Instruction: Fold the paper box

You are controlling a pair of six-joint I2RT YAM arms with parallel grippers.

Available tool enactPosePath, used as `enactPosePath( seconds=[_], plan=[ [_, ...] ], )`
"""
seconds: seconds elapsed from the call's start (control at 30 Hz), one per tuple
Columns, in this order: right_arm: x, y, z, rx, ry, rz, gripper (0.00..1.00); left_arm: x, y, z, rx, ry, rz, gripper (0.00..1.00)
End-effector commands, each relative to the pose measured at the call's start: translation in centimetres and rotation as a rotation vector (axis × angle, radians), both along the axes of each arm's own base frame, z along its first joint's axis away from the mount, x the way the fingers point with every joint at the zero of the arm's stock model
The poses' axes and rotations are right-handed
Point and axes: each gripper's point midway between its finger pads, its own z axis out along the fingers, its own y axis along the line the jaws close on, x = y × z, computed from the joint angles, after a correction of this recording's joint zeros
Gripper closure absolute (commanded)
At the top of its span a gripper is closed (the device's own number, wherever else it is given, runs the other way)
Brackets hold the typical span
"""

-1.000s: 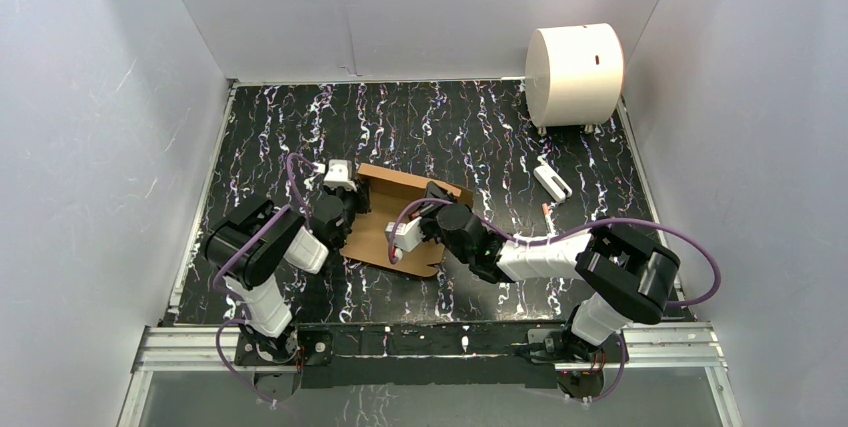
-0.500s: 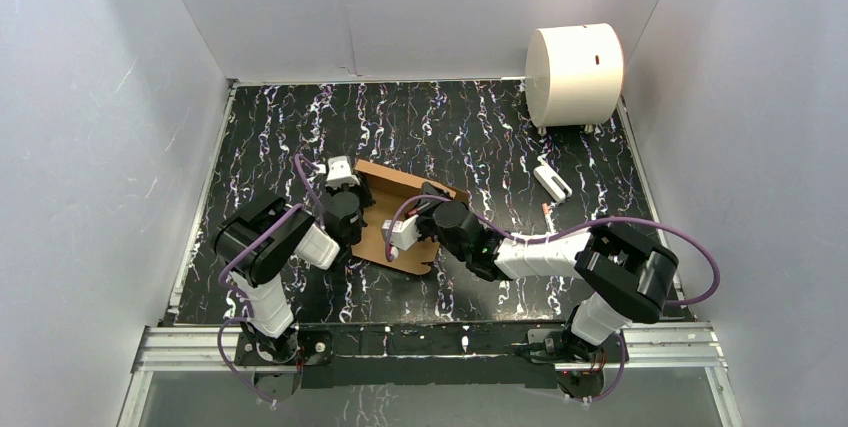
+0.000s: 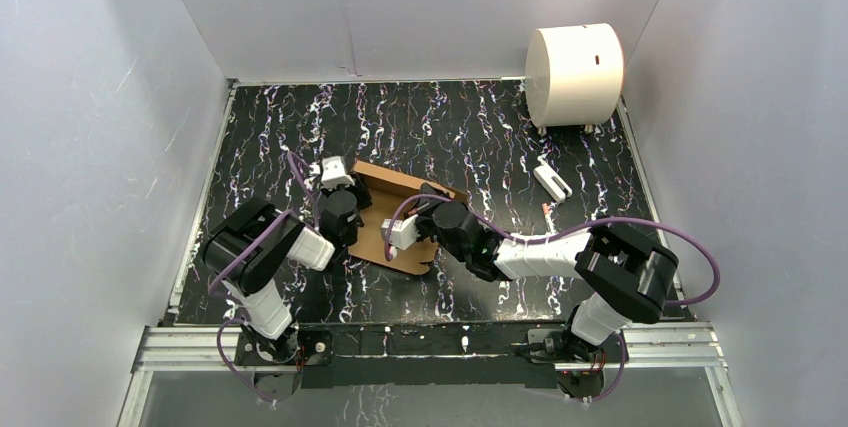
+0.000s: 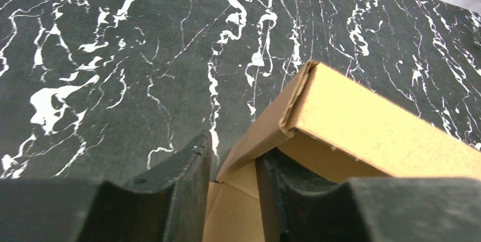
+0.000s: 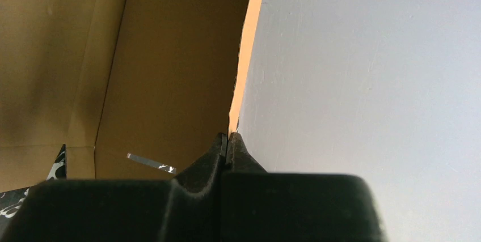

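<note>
Black marbled table [image 3: 400,297] is filling the enclosure floor, with white walls [image 3: 400,7] standing on three sides. From the near edge, the left arm [image 3: 262,252] and right arm [image 3: 560,252] are reaching forward and meeting at the box [image 3: 388,202]. The box is lying near the table's centre, partly erected, with its far wall raised.

Left gripper [image 4: 232,151] is sitting at the box's left corner. Its jaws are standing apart and straddling that corner. One cardboard flap is running up between the fingers [image 4: 170,196], and the folded wall is extending away to the right. A strip of table is showing between the left finger and the cardboard, so that side is not pressing. Contact at the other finger cannot be confirmed.

Right gripper [image 5: 228,137] is sitting over the box's right portion. Its jaws are pressed together and pinching the thin edge of an upright panel. The box's inner faces are lying to the left of the fingertips, and a white wall is showing to the right.

Beyond the box, to the right, a small white part [image 3: 552,180] is lying on the table, well apart from both grippers. At the far right corner, a white cylinder [image 3: 575,60] is lying on its side.
</note>
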Motion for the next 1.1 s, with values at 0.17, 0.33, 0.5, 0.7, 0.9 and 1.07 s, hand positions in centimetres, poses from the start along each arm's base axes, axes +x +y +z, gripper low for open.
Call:
enactPosePath(
  seconds=[0.17, 0.33, 0.5, 0.7, 0.9, 1.07],
  plan=[
    [0.0, 0.8, -0.6, 0.018, 0.048, 0.006, 0.85, -2.5, 1.4, 2.7, -0.015, -0.052, -0.045, 0.49],
    [0.2, 1.1, 1.2, 0.073, 0.045, 0.005, 0.56, -4.6, 2.2, 3.0, -0.036, -0.034, -0.059, 0.38],
    [-0.2, 1.4, 2.7, 0.133, 0.084, 0.011, 0.28, -6.2, 2.9, 4.5, -0.095, 0.002, -0.052, 0.32],
    [-1.1, 1.2, 4.2, 0.23, 0.184, 0.007, 0.02, -8.3, 3.1, 6.9, -0.207, 0.05, -0.064, 0.27],
    [-2.5, -0.2, 6.3, 0.384, 0.322, -0.038, 0.01, -10.1, 0.8, 8.9, -0.342, 0.099, -0.183, 0.26],
    [-3.3, -2.7, 6.9, 0.542, 0.443, -0.111, 0.01, -11.1, -2.3, 10.1, -0.433, 0.178, -0.318, 0.25]
  ],
)
